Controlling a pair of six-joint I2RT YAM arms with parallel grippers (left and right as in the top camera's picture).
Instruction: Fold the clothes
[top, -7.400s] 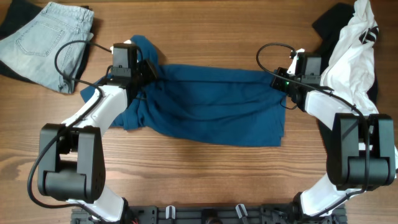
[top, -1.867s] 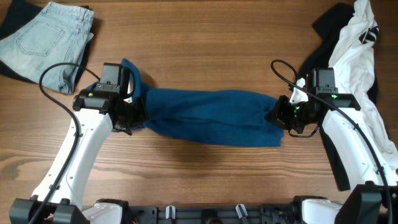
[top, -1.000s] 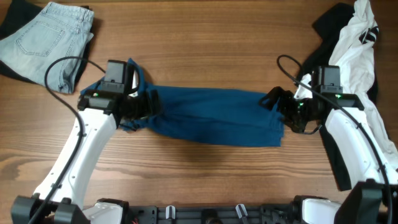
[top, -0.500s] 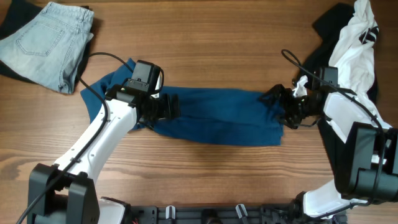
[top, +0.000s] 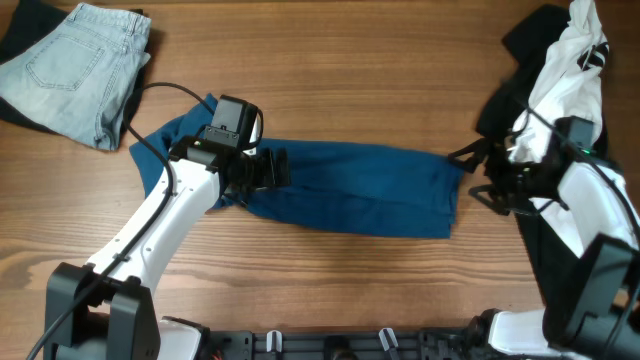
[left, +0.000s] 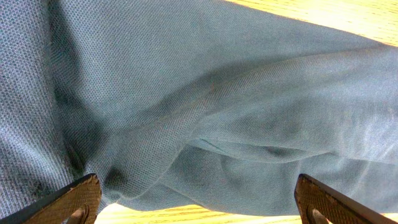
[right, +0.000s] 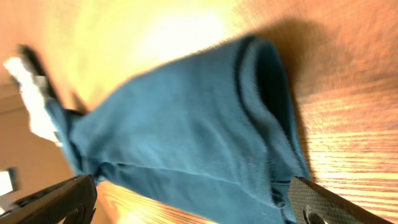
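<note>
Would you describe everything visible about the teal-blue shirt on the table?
The shirt is deep teal, soft, wrinkly knit fabric, folded lengthwise into a long band lying flat on the wooden table. A sleeve sticks out at its left end. The open left gripper is over that end; the open right gripper is just beyond its right edge.

Jeans (top: 75, 65) far-left; white garment (top: 565, 75) far-right; table (top: 330, 80).
</note>
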